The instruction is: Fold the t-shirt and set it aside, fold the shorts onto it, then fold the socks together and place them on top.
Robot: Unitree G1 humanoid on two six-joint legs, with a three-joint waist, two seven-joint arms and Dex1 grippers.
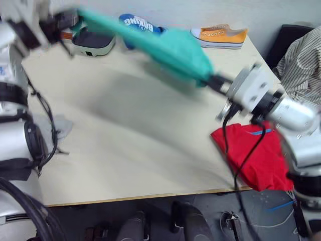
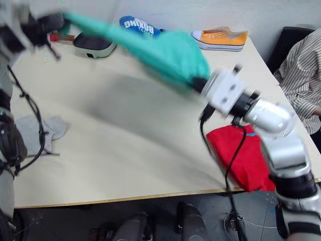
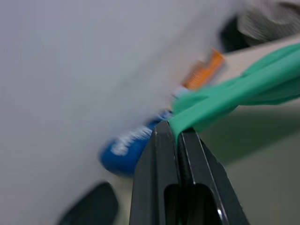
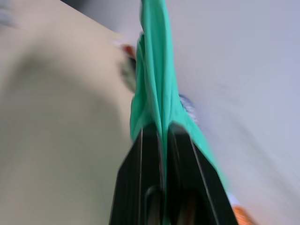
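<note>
**Operator:** I have both arms raised over the table [image 1: 125,150]. My left gripper [image 3: 177,136] is up at the far left corner and my right gripper [image 4: 161,133] is out toward the right side, with its wrist angled back across the table toward the left one.

**Observer:** What are the jaws doing?

**Operator:** Both are closed down to a narrow slit on fabric. The left wrist view shows the two black fingers [image 3: 157,154] pinching a thin band of the shorts [image 1: 165,45]. The right wrist view shows the same thing, with teal cloth running straight out from between the fingertips.

**Observer:** So where are the shorts relative to the jaws?

**Operator:** They are strung between the two grippers, off the table, as a stretched band that widens into a bunched mass just ahead of the right jaws.

**Observer:** And the t-shirt?

**Operator:** The t-shirt [image 1: 253,155] lies as a red bundle at the near right edge of the table, below and behind my right wrist. A grey sock [image 2: 35,131] lies at the left edge, well below the left jaws.

**Observer:** Anything beyond the shorts?

**Operator:** An orange sneaker [image 1: 220,36], a blue boxing glove and a dark-topped device [image 1: 93,42] lie along the far edge. A person in a striped shirt [image 2: 301,75] sits at the right.
</note>
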